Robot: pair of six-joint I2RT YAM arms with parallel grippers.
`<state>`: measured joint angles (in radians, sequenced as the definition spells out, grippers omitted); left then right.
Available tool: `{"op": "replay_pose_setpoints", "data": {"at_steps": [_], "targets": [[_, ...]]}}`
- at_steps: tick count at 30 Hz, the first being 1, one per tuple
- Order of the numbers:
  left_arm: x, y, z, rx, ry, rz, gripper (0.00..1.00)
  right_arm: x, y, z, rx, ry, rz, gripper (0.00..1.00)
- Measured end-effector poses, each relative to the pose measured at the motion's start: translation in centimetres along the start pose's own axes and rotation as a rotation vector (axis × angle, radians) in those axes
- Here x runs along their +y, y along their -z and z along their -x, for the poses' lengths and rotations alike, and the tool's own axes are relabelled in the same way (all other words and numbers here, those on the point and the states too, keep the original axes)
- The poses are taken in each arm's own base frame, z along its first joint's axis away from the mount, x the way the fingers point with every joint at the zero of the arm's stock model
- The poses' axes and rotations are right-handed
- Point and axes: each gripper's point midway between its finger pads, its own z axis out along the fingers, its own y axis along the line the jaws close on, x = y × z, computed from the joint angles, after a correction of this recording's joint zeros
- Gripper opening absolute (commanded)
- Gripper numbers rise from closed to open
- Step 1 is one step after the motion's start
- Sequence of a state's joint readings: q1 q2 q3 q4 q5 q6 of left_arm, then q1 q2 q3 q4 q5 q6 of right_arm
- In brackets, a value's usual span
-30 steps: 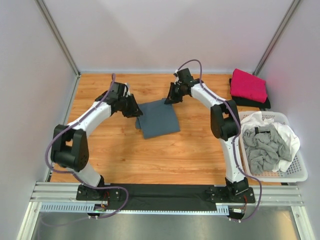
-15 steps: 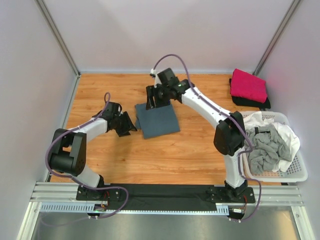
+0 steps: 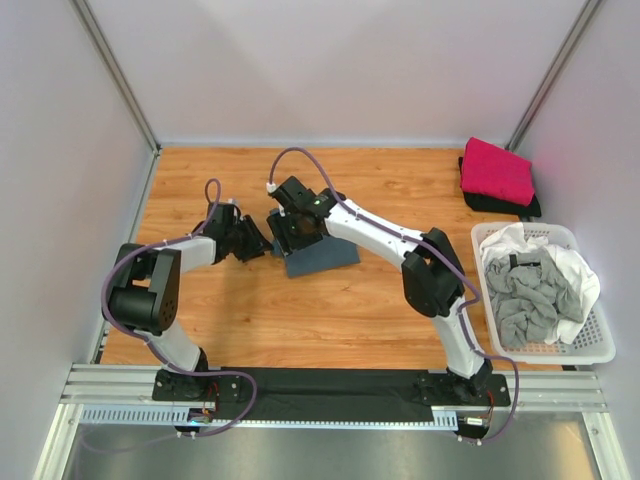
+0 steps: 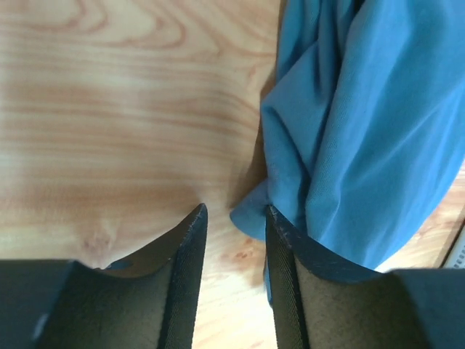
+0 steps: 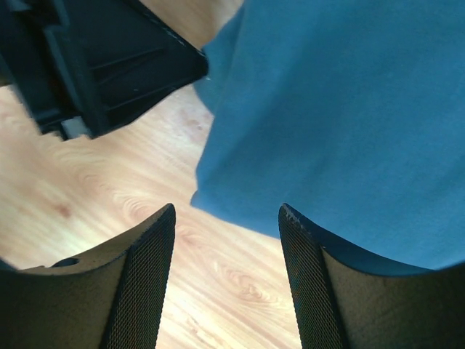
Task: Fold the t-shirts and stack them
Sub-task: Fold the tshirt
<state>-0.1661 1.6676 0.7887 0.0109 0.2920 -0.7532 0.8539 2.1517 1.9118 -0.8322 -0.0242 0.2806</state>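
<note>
Blue-grey shirt [image 3: 328,254]: lies folded into a small rectangle in the middle of the wooden surface [image 3: 330,310], with its left edge bunched in loose layers
Left hand [image 4: 232,217]: low at the shirt's left corner, jaws parted by a narrow gap and gripping nothing; the corner lies right at their tips
Right hand [image 5: 227,211]: hovers over the same left edge, jaws spread wide, empty
Step in hand: probably taking that edge for one more fold or for a lift to the stack
Doing it well: pinch all layers together, hands spaced along the edge, so nothing sags open
Stack: pink shirt [image 3: 495,168] on black shirt [image 3: 510,207], far right corner
Basket [image 3: 548,352]: holds a grey shirt [image 3: 525,295] and a white shirt [image 3: 575,272], unfolded
</note>
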Motion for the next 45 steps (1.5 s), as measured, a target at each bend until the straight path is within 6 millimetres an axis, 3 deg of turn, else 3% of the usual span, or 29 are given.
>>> {"op": "replay_pose_setpoints", "data": {"at_steps": [4,9,12,15,20,26,29,31,35,39,42,45], "targets": [[-0.5,-0.5,0.5,-0.015,0.002,-0.054,0.47,-0.7,-1.6,-0.8,0.024,-0.008,-0.043,0.59],[-1.3,-1.2,0.5,-0.019,0.004,-0.121,0.40,-1.3,-3.8,-2.3,0.071,-0.016,-0.076,0.59],[-1.4,-1.4,0.1,-0.011,0.011,-0.143,0.25,-1.3,-4.1,-2.3,0.072,-0.023,-0.079,0.58],[-1.2,-1.6,-0.6,0.011,0.029,-0.151,0.00,-1.1,-3.9,-1.8,0.059,-0.032,-0.079,0.54],[-1.3,-1.5,-1.1,0.023,0.039,-0.173,0.00,-1.2,-3.9,-1.4,0.045,-0.052,-0.091,0.44],[-0.8,0.2,-3.3,0.045,0.068,-0.185,0.00,-1.3,-3.9,-1.2,0.032,-0.088,-0.108,0.21],[-0.8,0.8,-4.3,0.066,0.077,-0.198,0.00,-1.2,-4.0,-1.0,0.023,-0.107,-0.105,0.17],[-1.0,1.0,-4.8,0.078,0.077,-0.205,0.00,-1.2,-4.0,-0.8,0.015,-0.118,-0.102,0.19],[-1.7,1.2,-5.5,0.100,0.062,-0.228,0.00,-0.6,-3.9,-0.5,0.014,-0.134,-0.076,0.41],[-2.0,1.3,-5.7,0.109,0.057,-0.239,0.00,-0.3,-3.7,-1.4,0.026,-0.111,-0.042,0.55],[-2.1,1.4,-5.7,0.111,0.057,-0.244,0.00,-0.8,-2.5,-3.6,0.055,-0.064,-0.043,0.59],[-2.2,1.6,-5.8,0.109,0.058,-0.250,0.00,-1.2,-0.9,-4.6,0.051,-0.014,-0.055,0.59]]}}
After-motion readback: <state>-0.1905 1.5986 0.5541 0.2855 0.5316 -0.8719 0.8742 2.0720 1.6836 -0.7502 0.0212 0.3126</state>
